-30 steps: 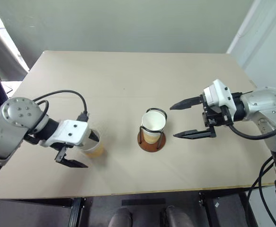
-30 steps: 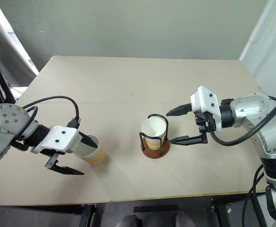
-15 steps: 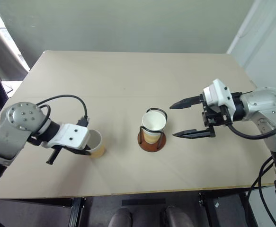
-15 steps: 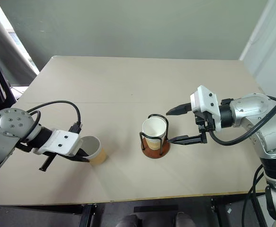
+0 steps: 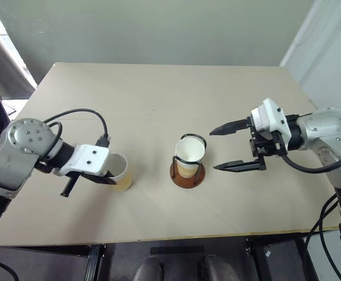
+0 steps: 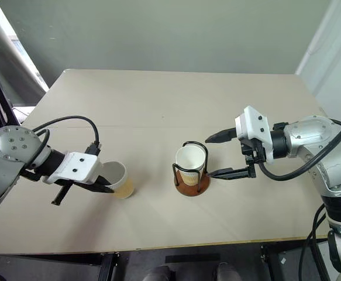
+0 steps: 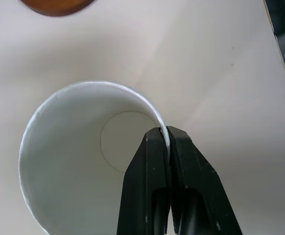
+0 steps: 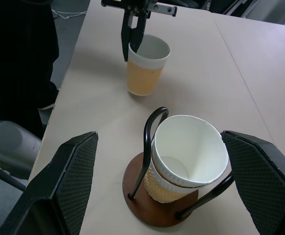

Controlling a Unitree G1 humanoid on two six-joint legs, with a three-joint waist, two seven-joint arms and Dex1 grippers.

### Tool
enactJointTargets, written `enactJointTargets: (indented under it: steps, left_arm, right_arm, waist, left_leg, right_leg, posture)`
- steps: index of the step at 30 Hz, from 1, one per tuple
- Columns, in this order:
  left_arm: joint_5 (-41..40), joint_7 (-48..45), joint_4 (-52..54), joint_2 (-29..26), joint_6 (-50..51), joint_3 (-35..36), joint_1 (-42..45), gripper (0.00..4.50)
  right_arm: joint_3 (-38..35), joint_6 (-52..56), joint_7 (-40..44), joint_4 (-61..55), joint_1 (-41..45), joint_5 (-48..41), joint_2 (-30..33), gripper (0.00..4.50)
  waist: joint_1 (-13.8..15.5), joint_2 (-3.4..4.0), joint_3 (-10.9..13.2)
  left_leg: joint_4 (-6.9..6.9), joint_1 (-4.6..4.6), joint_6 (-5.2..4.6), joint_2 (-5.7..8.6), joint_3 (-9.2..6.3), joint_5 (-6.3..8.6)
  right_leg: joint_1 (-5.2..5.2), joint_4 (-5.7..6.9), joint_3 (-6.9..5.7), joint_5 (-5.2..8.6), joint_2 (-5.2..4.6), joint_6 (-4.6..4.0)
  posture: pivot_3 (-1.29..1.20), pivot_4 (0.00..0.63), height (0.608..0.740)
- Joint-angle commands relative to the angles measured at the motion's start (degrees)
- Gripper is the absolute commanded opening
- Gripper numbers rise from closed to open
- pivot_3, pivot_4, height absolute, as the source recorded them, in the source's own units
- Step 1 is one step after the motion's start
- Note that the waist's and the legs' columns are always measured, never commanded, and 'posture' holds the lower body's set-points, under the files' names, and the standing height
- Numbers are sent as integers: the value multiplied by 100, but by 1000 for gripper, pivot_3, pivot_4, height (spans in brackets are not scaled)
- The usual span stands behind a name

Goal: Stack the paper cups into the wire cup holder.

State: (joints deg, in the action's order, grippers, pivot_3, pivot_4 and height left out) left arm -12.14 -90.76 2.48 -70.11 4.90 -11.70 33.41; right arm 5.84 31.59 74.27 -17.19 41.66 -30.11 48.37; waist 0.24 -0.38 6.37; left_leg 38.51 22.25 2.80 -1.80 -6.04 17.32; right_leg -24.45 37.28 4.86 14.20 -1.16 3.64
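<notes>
Left gripper (image 7: 165, 142) pinched on the rim of a paper cup (image 5: 119, 171), one finger inside, one outside; the left wrist view makes that clamp plain, head views only show the fingers at the cup's near-left edge. Cup is held upright just off the table (image 5: 158, 99), left of the wire cup holder (image 5: 188, 170), apart from it. Right wrist view shows two cups nested in the holder (image 8: 181, 161), tilted against a wire loop; from the head views the count is hard to make out. Right gripper (image 5: 236, 147) spread wide, empty, hovering just right of the holder. Holder's base is cut off at the left wrist view's edge.
</notes>
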Motion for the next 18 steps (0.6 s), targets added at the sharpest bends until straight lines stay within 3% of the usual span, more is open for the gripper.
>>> enactJointTargets:
  steps: [1, 10, 18]
  left_arm:
    - [-159, -174, 47, 74, 165, 126, 258, 82]
    - [-836, -174, -80, 576, 1195, 214, 1190, 82]
    - [-847, -174, -371, 590, 1075, -84, 1545, 82]
  right_arm:
    - [-98, -120, 44, -136, 27, -31, 27, 4120]
    - [-126, -171, 72, -106, 18, 10, 91, 4120]
    - [-320, -207, -155, 185, 272, -25, -25, 4120]
  waist:
    - [0, 0, 0]
    - [10, 0, 0]
    - [0, 0, 0]
  left_leg:
    - [0, 0, 0, 0, 0, 0]
    - [7, 1, 0, 1, -1, 0]
    - [8, -1, 0, -1, 0, 0]
  right_leg:
    - [0, 0, 0, 0, 0, 0]
    - [5, -1, -2, -1, 0, 1]
    - [5, -3, -1, -2, 1, 4]
  posture:
    - [0, 150, 740]
    - [0, 150, 740]
    - [0, 150, 740]
